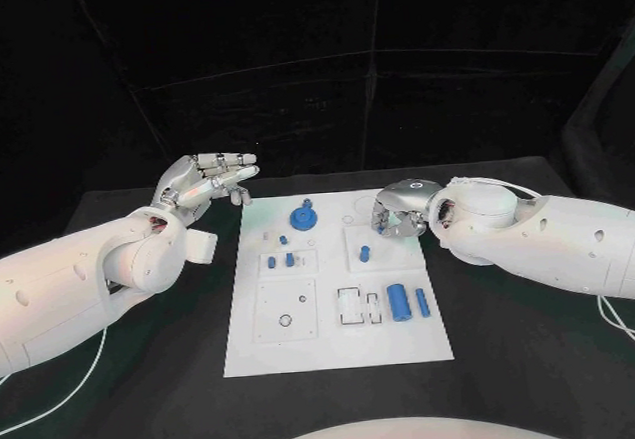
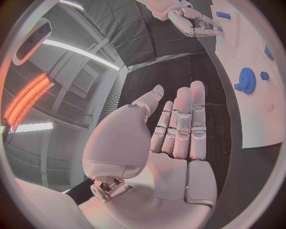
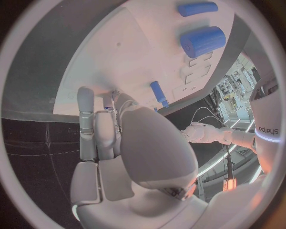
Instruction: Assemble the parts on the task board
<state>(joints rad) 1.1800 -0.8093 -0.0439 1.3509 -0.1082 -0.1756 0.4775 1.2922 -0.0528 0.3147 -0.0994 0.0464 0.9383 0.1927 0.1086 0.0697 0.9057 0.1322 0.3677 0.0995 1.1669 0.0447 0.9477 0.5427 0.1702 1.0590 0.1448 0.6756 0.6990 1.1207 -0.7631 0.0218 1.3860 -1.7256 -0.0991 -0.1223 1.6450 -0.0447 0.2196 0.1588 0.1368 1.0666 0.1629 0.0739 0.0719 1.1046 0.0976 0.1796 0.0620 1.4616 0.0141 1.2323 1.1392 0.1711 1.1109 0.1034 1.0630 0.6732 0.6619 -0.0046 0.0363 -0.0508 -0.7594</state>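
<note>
Plainly, the risk is sitting with the loose pieces nearest the robot. Toward the task board's near right corner, a thick blue cylinder and a thinner blue peg are lying on their sides just beside a row of white cut-outs; being round, they are likely to be rolling off toward the right edge if a finger is pressing them from one side only, so a squeeze from both sides looks wiser. The near left square of the board is showing small round holes, which I judge are waiting for pegs, and a peg coming in tilted could be jamming there.

Farther back, near the board's middle, short blue pegs are standing upright, and another blue piece is standing just in front of the right hand. That hand is hovering over the board's far right part with fingers curled down and inward; I cannot tell whether anything is in it. A careless sweep could be toppling that near piece.

At the far edge a blue gear is lying flat on the board. Beyond the far left corner, over the table, the left hand is raised, palm open, fingers straight and holding nothing.
</note>
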